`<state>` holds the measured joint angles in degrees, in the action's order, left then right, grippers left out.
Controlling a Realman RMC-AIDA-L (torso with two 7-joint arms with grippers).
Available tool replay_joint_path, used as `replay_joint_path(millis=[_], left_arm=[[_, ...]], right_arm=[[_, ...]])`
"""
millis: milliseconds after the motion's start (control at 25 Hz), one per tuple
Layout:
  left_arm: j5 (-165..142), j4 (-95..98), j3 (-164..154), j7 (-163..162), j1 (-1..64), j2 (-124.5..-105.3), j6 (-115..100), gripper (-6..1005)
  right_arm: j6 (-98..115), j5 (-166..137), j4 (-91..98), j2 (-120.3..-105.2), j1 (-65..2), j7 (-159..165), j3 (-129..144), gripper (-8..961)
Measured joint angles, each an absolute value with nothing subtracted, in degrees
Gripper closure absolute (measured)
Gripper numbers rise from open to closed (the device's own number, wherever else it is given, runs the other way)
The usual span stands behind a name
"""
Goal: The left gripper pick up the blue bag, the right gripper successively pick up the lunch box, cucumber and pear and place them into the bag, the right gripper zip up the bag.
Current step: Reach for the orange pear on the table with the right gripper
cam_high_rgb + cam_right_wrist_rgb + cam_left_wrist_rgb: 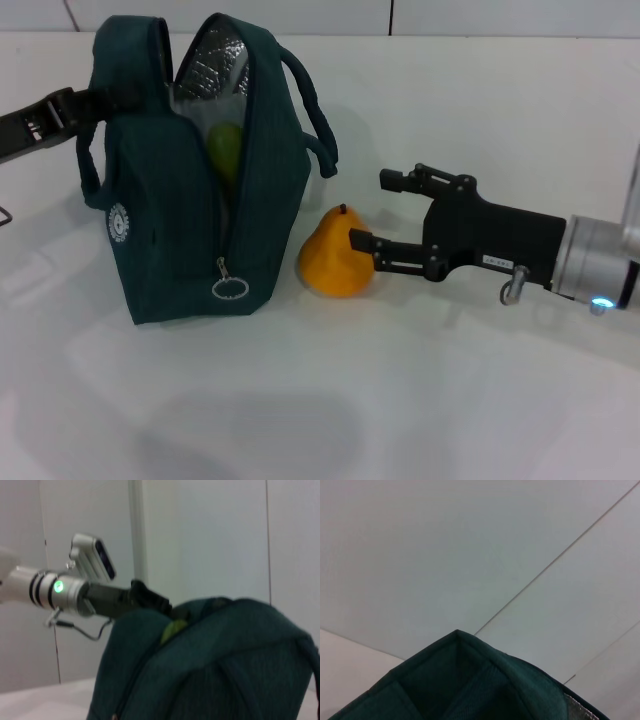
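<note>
Right gripper (368,212): mid-right of the head view, reaching in from the right edge; its fingers are spread apart, the lower one over the pear's right side, the upper one well clear above it, nothing clasped.
Pear (338,258): orange-yellow, upright on the white table (480,380), just right of the bag's lower corner, stem up.
Blue bag (190,200): standing upright, left of centre in the head view, its zip undone from the top down to the ring pull (230,288) near the base; foil lining shows in the opening.
Cucumber (225,148): a green rounded end shows inside the open gap of the bag, upper centre-left.
Left gripper (100,100): upper left of the head view, clamped on the bag's top left edge; the right wrist view shows it (150,600) meeting the bag's top rim.
Lunch box: cannot tell where it is.
</note>
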<state>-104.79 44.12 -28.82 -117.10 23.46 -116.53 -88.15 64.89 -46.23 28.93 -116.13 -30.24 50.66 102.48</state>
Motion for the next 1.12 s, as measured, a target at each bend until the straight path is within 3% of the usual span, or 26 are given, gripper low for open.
replay_joint_path(millis=[440,680,1120], left_arm=[[-104.69,43.56,-28.98,-116.83,23.91,-116.63,-88.15,910],[-104.68,43.56,-28.96,-116.81,24.01,-116.63,-88.15,910],[-104.67,43.6,-28.91,-116.81,24.08,-116.63,-88.15,909]], right_arm=[[60.87,-45.12,29.59,-116.19,-32.43,49.93,105.29,146],[59.78,-44.23,29.56,-116.19,-33.71,49.83,106.33,289],[54.21,-37.56,29.51,-116.19,-36.0,47.65,114.08,323]])
